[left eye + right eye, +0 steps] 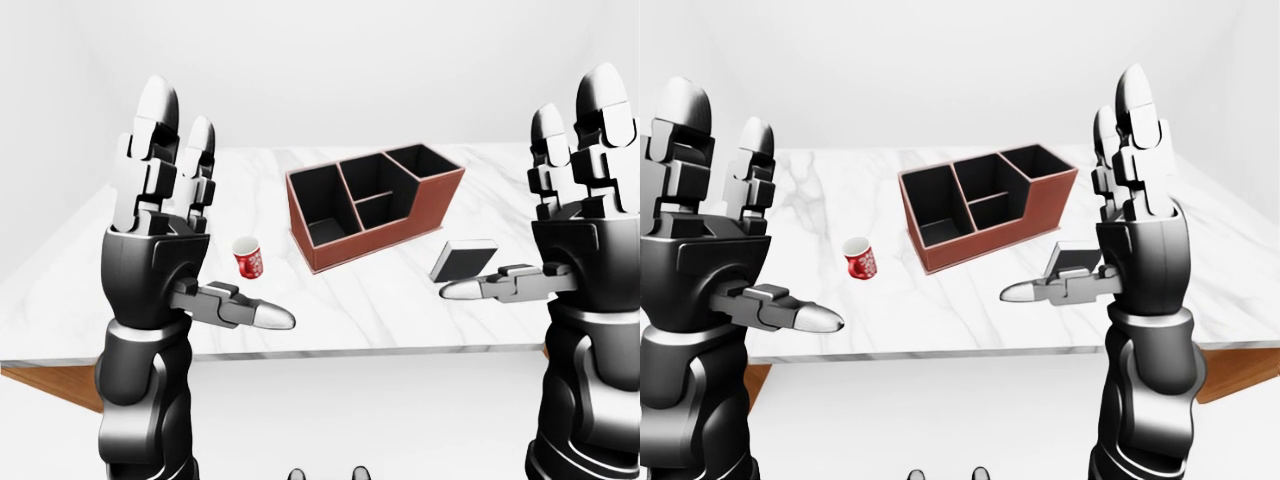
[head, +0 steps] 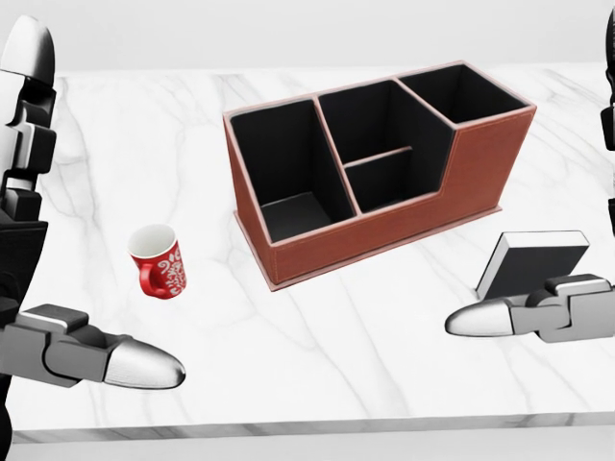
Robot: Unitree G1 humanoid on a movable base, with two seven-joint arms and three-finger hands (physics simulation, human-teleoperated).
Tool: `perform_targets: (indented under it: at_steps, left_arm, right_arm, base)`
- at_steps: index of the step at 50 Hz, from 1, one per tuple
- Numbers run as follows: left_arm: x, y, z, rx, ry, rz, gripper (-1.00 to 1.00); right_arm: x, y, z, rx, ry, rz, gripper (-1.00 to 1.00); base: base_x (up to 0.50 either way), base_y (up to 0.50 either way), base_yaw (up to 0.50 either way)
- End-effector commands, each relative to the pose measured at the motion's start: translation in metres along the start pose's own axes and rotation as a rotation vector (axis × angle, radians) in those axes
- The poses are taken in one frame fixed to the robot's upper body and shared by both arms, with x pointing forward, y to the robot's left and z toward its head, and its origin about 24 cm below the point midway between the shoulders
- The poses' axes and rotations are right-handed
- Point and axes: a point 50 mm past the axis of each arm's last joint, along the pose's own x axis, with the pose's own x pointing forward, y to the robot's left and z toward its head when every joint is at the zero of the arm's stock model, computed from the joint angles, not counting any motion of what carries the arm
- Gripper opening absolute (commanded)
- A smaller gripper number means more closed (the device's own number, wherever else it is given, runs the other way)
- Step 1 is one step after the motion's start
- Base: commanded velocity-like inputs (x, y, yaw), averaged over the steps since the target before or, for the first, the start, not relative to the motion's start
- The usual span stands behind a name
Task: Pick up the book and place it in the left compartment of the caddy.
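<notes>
The task is at its opening stage: nothing has been grasped and every step remains. The book, a dark volume with a pale page edge along its top, lies on the worktop at the right of the head view, just right of and below the caddy, apart from it and partly hidden by the thumb of the right hand. The caddy, a brown box with black interiors, stands at the upper centre of the head view; its left compartment shows nothing inside. A red patterned cup stands on the worktop at the left of that view, well apart from the caddy. Both hands are raised with palms upright and fingers extended, as the left-eye view shows. The left hand is spread wide and holds nothing; its thumb points toward the centre of the frame. The right hand is likewise fully released and empty; its thumb overlaps the book in the views, but contact cannot be confirmed and the hand appears to be above the worktop edge, clear of the book. Remaining steps, as a judgement: bring the right hand down to the book, close on it, lift, carry it up and left across the frame to the left compartment, and release.
</notes>
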Motion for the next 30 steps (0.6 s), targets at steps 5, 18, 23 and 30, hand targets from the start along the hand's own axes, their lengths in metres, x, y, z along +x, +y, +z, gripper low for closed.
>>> perform_targets:
  at_steps: [5,18,23,30]
  left_arm:
    - [-0.0014,-0.0006,-0.0014,0.006,0.011,-0.007,1.00]
    - [-0.0026,-0.0002,-0.0004,0.007,0.010,-0.004,1.00]
    - [-0.0027,-0.0001,-0.0016,0.006,0.015,-0.004,1.00]
    - [-0.0032,0.0003,-0.0017,0.007,0.017,-0.004,1.00]
  right_arm:
    - [-0.0018,-0.0003,0.0016,0.003,-0.003,0.002,1.00]
    - [-0.0027,0.0001,0.0025,0.002,-0.004,0.007,1.00]
    - [-0.0023,0.0020,0.0010,0.008,0.001,0.008,1.00]
    - [-0.0021,0.0035,0.0004,0.009,0.004,0.011,1.00]
  base:
    - [0.26,0.00,0.00]
    - [0.26,0.00,0.00]
    - [0.26,0.00,0.00]
    - [0.26,0.00,0.00]
